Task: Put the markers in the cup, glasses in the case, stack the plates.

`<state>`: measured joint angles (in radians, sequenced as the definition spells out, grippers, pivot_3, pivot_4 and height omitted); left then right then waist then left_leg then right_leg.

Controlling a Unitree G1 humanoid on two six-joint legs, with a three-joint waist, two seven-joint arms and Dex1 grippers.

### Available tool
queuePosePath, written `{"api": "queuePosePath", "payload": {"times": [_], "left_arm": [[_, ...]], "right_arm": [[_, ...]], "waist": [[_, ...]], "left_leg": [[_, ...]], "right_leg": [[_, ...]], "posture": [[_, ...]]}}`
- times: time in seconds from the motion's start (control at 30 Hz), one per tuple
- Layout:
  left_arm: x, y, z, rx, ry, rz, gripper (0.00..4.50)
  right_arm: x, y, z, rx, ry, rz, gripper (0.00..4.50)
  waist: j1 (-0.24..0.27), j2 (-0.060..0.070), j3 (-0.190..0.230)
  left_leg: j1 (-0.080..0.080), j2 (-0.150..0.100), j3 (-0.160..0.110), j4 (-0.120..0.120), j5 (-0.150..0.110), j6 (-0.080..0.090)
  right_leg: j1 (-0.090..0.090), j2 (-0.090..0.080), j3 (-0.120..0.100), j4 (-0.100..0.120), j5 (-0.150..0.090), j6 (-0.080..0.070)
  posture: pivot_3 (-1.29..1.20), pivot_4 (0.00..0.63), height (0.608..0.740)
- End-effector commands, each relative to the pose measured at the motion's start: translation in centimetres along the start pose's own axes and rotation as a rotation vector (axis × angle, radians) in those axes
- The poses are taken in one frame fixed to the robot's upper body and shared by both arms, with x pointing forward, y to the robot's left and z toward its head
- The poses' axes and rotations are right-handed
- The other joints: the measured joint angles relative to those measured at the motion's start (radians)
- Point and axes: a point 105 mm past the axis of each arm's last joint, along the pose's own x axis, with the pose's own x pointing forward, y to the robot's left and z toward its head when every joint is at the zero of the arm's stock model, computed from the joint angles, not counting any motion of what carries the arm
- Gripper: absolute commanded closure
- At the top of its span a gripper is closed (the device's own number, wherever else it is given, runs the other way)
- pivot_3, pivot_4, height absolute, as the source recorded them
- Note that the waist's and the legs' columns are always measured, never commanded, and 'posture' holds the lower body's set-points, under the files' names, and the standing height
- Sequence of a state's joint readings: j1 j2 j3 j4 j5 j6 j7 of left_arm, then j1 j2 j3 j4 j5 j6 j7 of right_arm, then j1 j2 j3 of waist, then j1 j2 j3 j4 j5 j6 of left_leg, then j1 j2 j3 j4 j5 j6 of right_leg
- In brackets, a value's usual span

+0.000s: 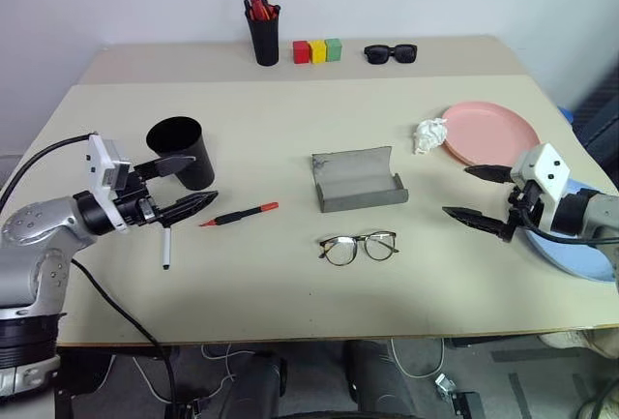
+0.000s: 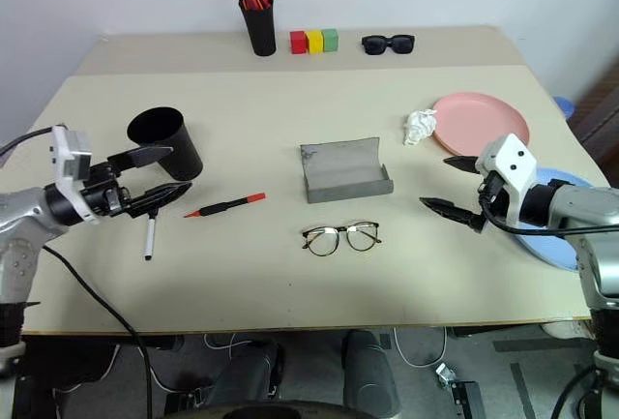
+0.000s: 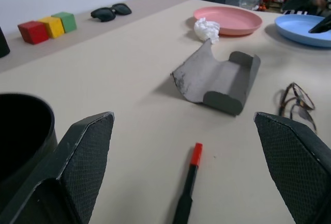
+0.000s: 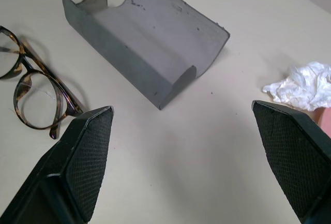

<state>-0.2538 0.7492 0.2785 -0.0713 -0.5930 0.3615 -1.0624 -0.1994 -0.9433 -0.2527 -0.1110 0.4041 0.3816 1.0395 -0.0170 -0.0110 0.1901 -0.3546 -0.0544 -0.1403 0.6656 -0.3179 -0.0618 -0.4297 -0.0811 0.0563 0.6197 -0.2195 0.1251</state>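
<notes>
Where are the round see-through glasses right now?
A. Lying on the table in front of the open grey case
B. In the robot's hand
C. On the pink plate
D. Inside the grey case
A: the glasses lie flat on the table just in front of the open, empty grey case, and both open grippers are off to the sides, away from them.

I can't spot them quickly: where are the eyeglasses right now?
The eyeglasses lie flat on the table near its front middle, just in front of the open grey case, to the right of the red marker.
</notes>
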Motion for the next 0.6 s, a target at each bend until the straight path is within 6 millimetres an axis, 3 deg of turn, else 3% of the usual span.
{"api": "queuePosePath", "payload": {"times": [0.03, 0.43, 0.6], "left_arm": [[0.4, 0.2, 1.0, 0.087, -0.011, 0.021, 0.0], [0.4, 1.4, 1.4, 0.068, -0.018, -0.059, 0.0], [-0.3, 2.2, 1.9, 0.065, -0.034, -0.037, 0.0]], "right_arm": [[-0.5, -0.2, 1.6, -0.033, -0.046, -0.025, 0.12], [-1.4, 1.2, 2.1, -0.015, -0.051, -0.07, 0.12], [-0.7, 1.5, 3.0, -0.026, -0.095, -0.08, 0.12]], "waist": [[0.001, 0.0, 0.0], [0.003, 0.0, 0.0], [0.0, 0.0, 0.0]], "left_leg": [[0.0, 0.0, 0.0, 0.0, 0.0, 0.0], [0.0, 0.0, 0.0, 0.0, 0.0, 0.0], [0.0, 0.0, 0.0, 0.0, 0.0, 0.0]], "right_leg": [[0.0, 0.0, 0.0, 0.0, 0.0, 0.0], [0.0, 0.0, 0.0, 0.0, 0.0, 0.0], [0.0, 0.0, 0.0, 0.0, 0.0, 0.0]], "posture": [[0.0, 0.15, 0.74], [0.0, 0.15, 0.74], [0.0, 0.15, 0.74]]}}
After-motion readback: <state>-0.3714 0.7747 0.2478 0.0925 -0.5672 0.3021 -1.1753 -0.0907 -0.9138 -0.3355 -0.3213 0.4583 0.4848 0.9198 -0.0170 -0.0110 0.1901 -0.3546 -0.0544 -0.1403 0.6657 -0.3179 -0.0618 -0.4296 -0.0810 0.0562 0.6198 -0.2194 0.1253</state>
